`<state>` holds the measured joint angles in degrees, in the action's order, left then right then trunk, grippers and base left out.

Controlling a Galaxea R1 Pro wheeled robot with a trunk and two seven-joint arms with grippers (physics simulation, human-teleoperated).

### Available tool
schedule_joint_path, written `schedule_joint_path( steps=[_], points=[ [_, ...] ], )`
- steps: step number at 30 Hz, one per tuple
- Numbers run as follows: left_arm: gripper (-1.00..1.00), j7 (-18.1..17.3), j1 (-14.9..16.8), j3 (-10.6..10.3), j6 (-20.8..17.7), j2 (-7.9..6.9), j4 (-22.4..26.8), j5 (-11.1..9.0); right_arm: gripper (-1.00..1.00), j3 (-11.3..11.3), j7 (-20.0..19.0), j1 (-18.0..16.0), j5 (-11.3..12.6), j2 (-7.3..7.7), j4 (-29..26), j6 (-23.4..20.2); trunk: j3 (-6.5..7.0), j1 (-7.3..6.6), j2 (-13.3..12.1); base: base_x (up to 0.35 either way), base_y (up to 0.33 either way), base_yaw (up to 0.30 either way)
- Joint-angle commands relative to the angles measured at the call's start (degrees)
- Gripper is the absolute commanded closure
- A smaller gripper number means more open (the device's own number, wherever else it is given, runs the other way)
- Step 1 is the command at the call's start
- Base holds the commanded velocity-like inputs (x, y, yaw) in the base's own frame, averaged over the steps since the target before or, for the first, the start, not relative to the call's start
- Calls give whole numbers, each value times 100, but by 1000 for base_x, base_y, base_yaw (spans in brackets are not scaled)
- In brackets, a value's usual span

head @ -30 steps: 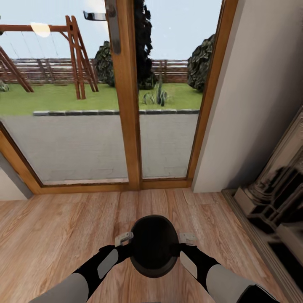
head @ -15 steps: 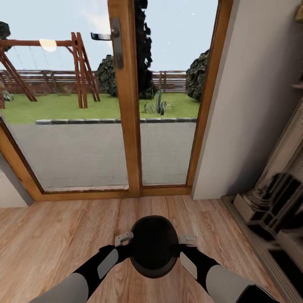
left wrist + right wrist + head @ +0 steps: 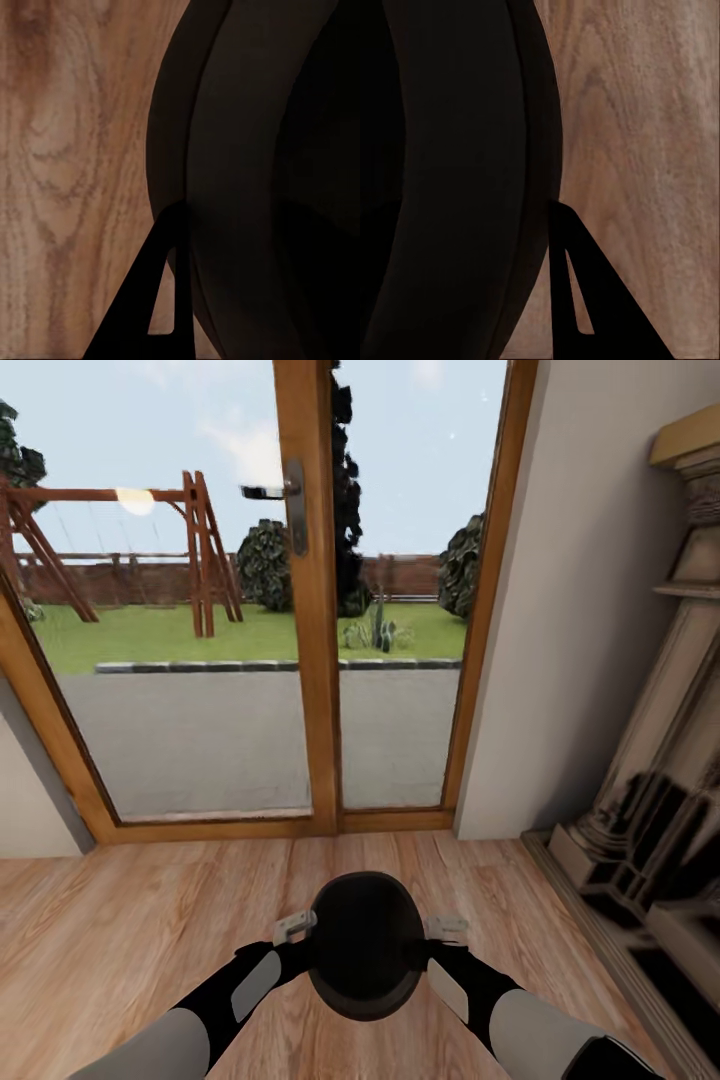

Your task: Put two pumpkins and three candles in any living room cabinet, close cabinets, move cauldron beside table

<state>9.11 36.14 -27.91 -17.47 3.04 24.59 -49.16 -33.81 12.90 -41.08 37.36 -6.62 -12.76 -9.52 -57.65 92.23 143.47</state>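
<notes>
The black round cauldron hangs just in front of me above the wooden floor, its wide mouth facing up. My left gripper is shut on its left rim and my right gripper is shut on its right rim. In the left wrist view the cauldron looms dark, with one dark finger lying against the outside of its wall. The right wrist view gives the mirror picture: the cauldron with one finger beside it. Pumpkins, candles, cabinet and table are out of view.
A glass door in a wooden frame stands straight ahead, with a garden behind it. A pale wall and a carved fireplace surround close off the right side. Wooden floor stretches to the left.
The whole picture has slid down, so the camera has tilted up: more of the door and fireplace shows. Both arms and the cauldron keep their place in the view.
</notes>
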Motion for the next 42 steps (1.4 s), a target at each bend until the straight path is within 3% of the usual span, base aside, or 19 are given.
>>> schedule_joint_path(
  steps=[1,13,22,42],
  points=[
    [100,38,2,-30,-2,-5,15,-192,100,-3,20,-5,17,2,-129,-10,18,-7,1,-324,85,0],
    [100,38,3,-30,2,-5,19,-196,100,-17,20,-4,17,-6,-123,-31,258,-38,-15,-326,77,193],
    [100,29,2,-30,7,-12,21,-199,100,-20,20,0,17,-6,-122,-41,229,-38,-15,-285,5,246],
    [100,29,-2,-7,16,-16,141,-207,100,-20,20,-3,17,-9,-122,-32,167,-38,-15,-13,0,247]
  ],
)
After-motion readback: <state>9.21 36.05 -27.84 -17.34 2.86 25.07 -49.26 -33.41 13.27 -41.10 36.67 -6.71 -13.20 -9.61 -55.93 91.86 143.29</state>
